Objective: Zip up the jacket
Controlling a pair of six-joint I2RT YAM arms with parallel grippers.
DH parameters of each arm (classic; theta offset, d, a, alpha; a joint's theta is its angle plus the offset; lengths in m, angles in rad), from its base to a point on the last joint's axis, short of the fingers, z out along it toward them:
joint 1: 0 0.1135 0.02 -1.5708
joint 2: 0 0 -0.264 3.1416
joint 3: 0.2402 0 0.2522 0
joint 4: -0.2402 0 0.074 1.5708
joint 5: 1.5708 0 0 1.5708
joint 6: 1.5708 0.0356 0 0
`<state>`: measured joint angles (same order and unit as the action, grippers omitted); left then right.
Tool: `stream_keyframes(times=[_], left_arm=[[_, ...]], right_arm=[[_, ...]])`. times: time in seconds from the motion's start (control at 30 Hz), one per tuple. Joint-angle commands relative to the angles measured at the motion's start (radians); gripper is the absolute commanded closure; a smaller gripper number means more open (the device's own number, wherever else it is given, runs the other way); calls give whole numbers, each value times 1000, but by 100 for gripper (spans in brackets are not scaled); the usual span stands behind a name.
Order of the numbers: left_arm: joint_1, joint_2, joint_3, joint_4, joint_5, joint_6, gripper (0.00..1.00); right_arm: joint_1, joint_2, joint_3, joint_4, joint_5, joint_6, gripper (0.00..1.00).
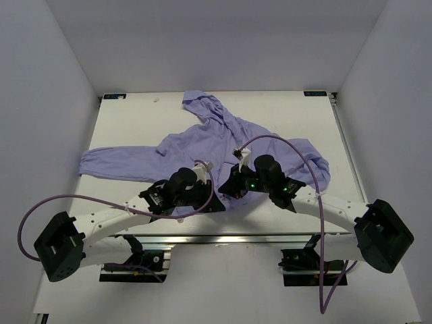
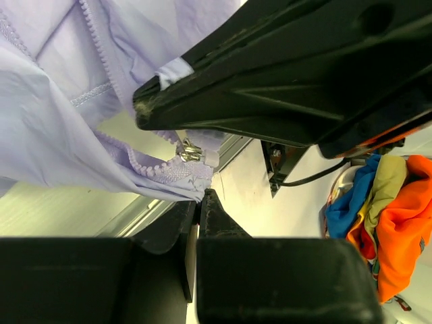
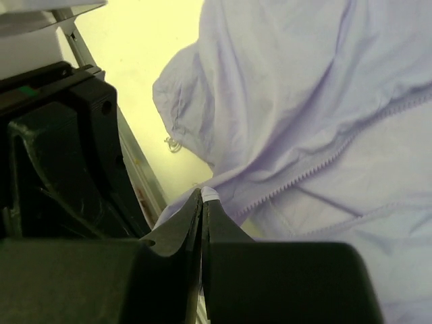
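Lavender jacket (image 1: 202, 142): lying on tabletop (image 1: 135, 115)
Left hand (image 2: 200, 202): clamped on jacket beside zipper (image 2: 185, 150)
Right hand (image 3: 202, 199): clamped on jacket edge

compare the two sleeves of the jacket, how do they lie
The left-side sleeve lies stretched straight out sideways; the right-side sleeve bends back toward the near edge. The left-side sleeve shows in full; the right-side sleeve's end is hidden behind the right arm. Both are wrinkled lavender.
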<state>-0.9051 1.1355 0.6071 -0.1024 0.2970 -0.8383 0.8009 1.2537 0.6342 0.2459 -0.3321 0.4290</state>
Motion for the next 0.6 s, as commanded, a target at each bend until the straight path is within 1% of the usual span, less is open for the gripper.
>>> stream_keyframes(times=[0.0,0.13,0.17,0.3,0.4,0.47,0.57], left_arm=[[-12,-57,39,-77,80,8,100],[-12,-68,45,-114,103,2,100],[-12,-71,45,-132,105,1,100],[-12,-97,62,-171,88,-4,100],[-12,-108,85,-200,73,-1,100],[-12,-111,91,-197,97,-4,100],[-12,-112,95,-209,123,-5,100]], right_arm=[[-11,-8,-30,200,105,-125,100],[-9,24,-64,329,143,-125,100],[-6,32,-61,335,162,-136,100],[11,61,-54,291,252,-179,100],[20,67,-87,303,277,-200,100],[37,98,-79,279,323,-213,100],[54,150,-84,309,386,-220,100]])
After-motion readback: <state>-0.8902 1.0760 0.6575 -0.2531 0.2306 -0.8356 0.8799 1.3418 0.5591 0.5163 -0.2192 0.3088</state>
